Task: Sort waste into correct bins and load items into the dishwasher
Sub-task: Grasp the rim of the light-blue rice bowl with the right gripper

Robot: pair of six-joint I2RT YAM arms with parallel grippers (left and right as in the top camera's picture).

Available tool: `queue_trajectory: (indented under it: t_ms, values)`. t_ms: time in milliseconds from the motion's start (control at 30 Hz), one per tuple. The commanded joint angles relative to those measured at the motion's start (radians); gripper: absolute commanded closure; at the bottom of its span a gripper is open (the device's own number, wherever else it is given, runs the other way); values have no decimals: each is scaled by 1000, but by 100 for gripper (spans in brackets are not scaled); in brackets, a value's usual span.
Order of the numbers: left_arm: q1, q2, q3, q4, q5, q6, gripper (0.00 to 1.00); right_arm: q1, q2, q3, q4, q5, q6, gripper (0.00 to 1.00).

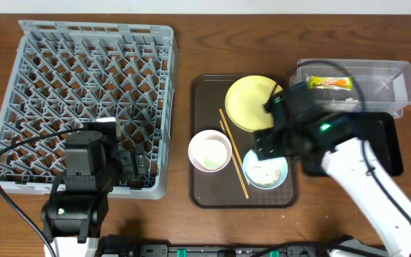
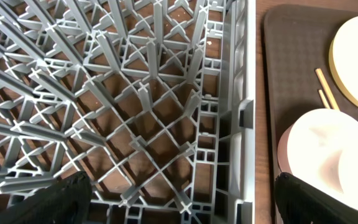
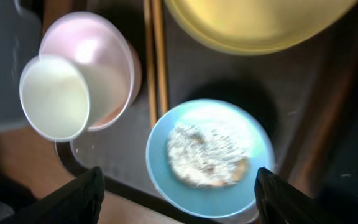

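rack for the dishwasher (image 1: 84, 93), a grey plastic lattice, sits at the left of the worktop (image 1: 184, 43). i see no dish in it, so loading looks not yet begun. my left tool (image 2: 182, 208) hovers over the rack's near right corner, its fingers (image 2: 61, 199) apart with nothing between them.

right of the rack lies a dark brown tray (image 1: 205, 189), and every dish i can find is on it. at its left is a pale pink bowl (image 3: 107, 56) with a white cup (image 3: 55, 96) tipped inside. just beside that are two wooden chopsticks (image 1: 232, 153). a yellow plate (image 1: 252, 100) sits at the far end. a small blue plate (image 1: 266, 171) at the near right carries a white crumpled lump (image 3: 207, 152), and it is too blurred to tell tissue from food.

my right tool (image 3: 179, 205) hangs directly above the blue plate, fingers spread wide, gripping nothing.

further right, a clear bin (image 1: 398, 75) already holds one yellow and green wrapper (image 1: 330, 82), so i judge a piece of sorting done. nearer me is a black bin (image 1: 394, 146), partly hidden by the right arm, so i cannot tell its contents.

the worktop is dark brown wood grain. only a pale strip shows beyond its far edge, so the room stays unknown.
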Motion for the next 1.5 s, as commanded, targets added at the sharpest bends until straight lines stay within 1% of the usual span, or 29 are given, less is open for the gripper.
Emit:
queue_trajectory:
  t_ms: [0,67,133,233,367,500,633,667,867,1033,1133,1167,1233,1367,1467]
  values:
    - [3,-1,20,-5,2,-9,5,100,4,-93,65,109,133,28]
    - [3,-1,20,-10,2,-9,5,143,6,-144,127,127,172,31]
    - [3,-1,20,-17,2,-9,5,175,8,-192,203,129,198,38]
    - [3,-1,20,-21,2,-9,5,220,11,-261,312,156,236,42]
    - [3,-1,20,-23,2,-9,5,259,35,-306,356,217,307,44]
    - [3,-1,20,-25,2,-9,5,283,75,-316,399,226,320,51]
    - [3,-1,20,-25,2,-9,5,316,126,-316,443,227,333,54]
    - [3,-1,20,-25,2,-9,5,326,142,-316,449,227,345,56]
    - [3,-1,20,-34,2,-9,5,346,187,-316,457,294,442,69]
    - [3,-1,20,-35,2,-9,5,346,187,-316,461,317,444,89]
    - [3,-1,20,-35,2,-9,5,346,187,-316,460,325,443,97]
    - [3,-1,20,-35,2,-9,5,346,187,-316,460,325,443,98]
    - [3,-1,20,-35,2,-9,5,346,187,-314,455,328,443,99]
    - [3,-1,20,-35,2,-9,5,333,178,-273,369,381,430,99]
    - [3,-1,20,-35,2,-9,5,319,167,-223,296,409,375,99]
